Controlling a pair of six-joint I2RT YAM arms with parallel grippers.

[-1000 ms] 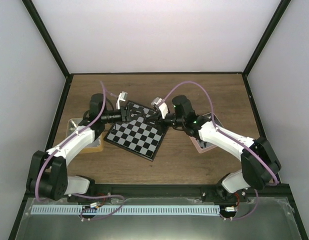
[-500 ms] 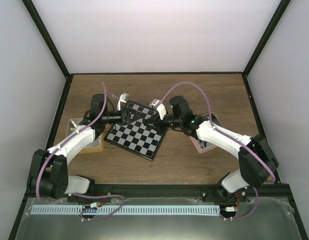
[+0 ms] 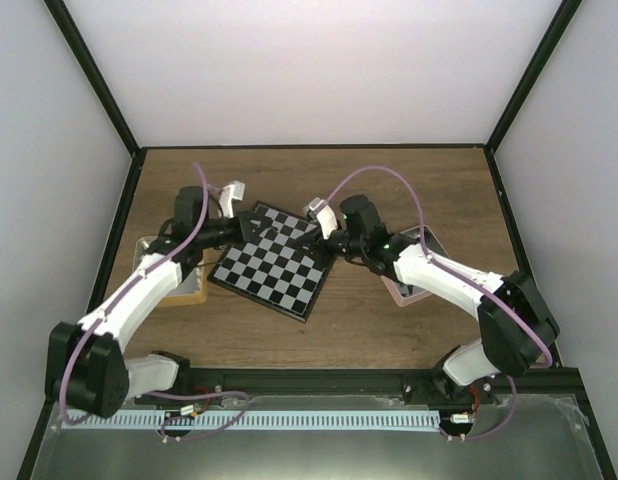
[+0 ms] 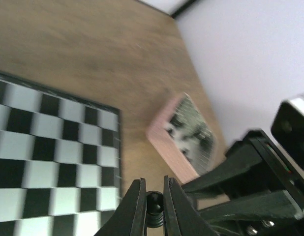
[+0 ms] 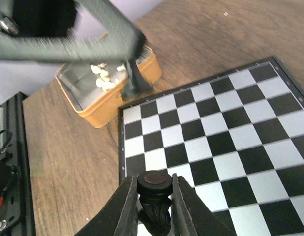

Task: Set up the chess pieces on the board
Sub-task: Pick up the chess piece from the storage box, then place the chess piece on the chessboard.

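Soft, even light leaves only faint shadows in the overhead view, motion blur smears the board (image 4: 53, 147) and pink tray (image 4: 184, 135) in the left wrist view, and the right wrist view is crisp except the blurred left arm (image 5: 68, 46).

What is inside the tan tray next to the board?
Small cream-white chess pieces lie in the tan tray. The left arm crosses in front, covering part of its inside, so a full count is impossible.

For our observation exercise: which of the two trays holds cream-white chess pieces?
The tan tray, on the robot's left; the pink tray's blurred contents look mostly dark.
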